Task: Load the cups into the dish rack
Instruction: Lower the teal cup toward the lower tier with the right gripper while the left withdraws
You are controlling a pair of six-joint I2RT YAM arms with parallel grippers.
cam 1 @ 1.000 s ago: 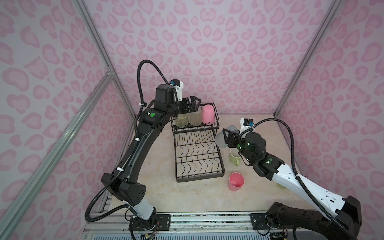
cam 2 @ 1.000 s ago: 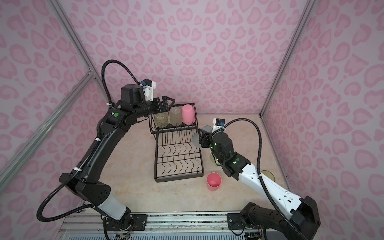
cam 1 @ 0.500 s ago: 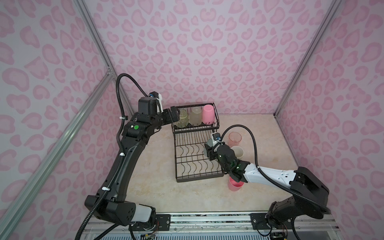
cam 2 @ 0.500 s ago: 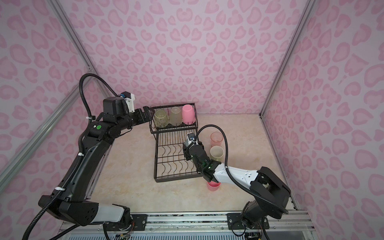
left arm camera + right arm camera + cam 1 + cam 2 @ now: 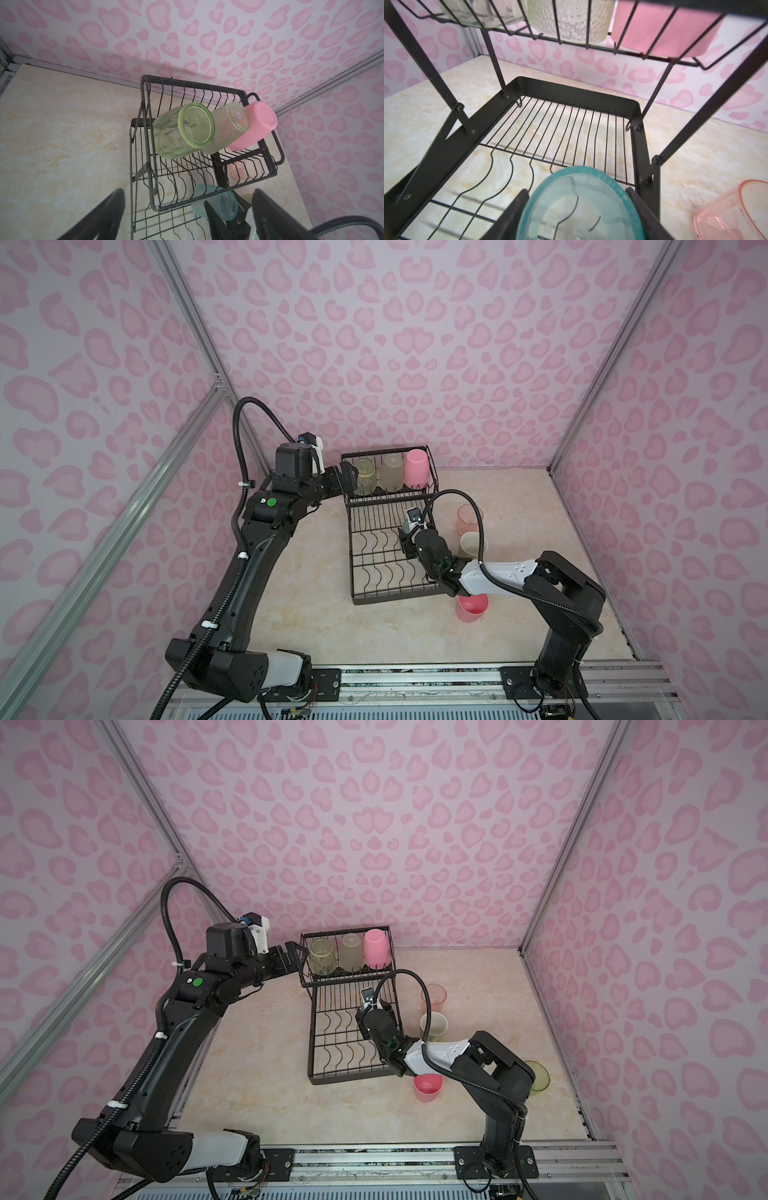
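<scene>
Three cups, the yellow-green cup point(image 5: 365, 477), frosted cup point(image 5: 392, 472) and inverted pink cup point(image 5: 417, 466), are sitting in the raised basket of the dish rack point(image 5: 352, 556) above the centre of a top view, where the left claw point(image 5: 348, 480) is hovering spread and empty beside the basket's left end. Near mid-frame the right claw point(image 5: 576, 199) is pinching the teal cup point(image 5: 571, 220) on a tilt over the lower tray. Released askew, it is probably risking a roll across the wavy dividers or a snag on the basket's strut, and the forearm is hanging over the upright pink cup point(image 5: 471, 608) on the tabletop point(image 5: 299, 605).
</scene>
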